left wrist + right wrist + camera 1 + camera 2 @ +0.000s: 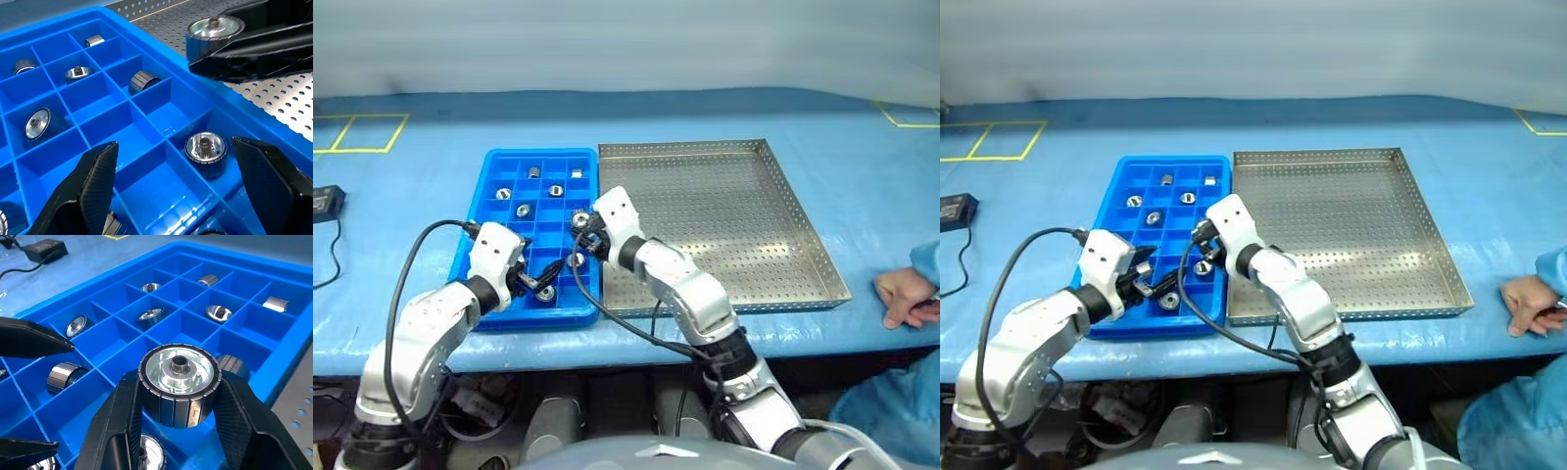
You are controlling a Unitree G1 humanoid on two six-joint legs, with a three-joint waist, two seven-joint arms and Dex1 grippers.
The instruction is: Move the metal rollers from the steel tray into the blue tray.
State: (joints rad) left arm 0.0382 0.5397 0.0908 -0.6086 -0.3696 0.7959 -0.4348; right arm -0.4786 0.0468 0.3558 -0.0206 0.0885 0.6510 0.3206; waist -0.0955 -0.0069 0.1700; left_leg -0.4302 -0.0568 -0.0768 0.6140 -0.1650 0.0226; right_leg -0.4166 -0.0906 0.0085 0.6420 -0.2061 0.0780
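Note:
The blue tray (538,155) lies left of the steel tray (724,225), their edges side by side. Several metal rollers (555,191) rest in separate compartments of the blue tray. My right gripper (178,384) is shut on one metal roller (179,368) and holds it just above the blue tray's right-hand column, near the steel tray's edge. In the left wrist view the same held roller (213,29) hangs above the rim. My left gripper (536,277) is open over the tray's near compartments, its fingers (98,176) either side of a roller (205,152) lying in a cell. The steel tray's perforated floor is bare.
A person's hand (901,296) rests on the blue table cover at the far right, near the steel tray's near corner. A black adapter (325,201) with a cable lies at the left edge. Yellow tape lines (362,132) mark the far corners.

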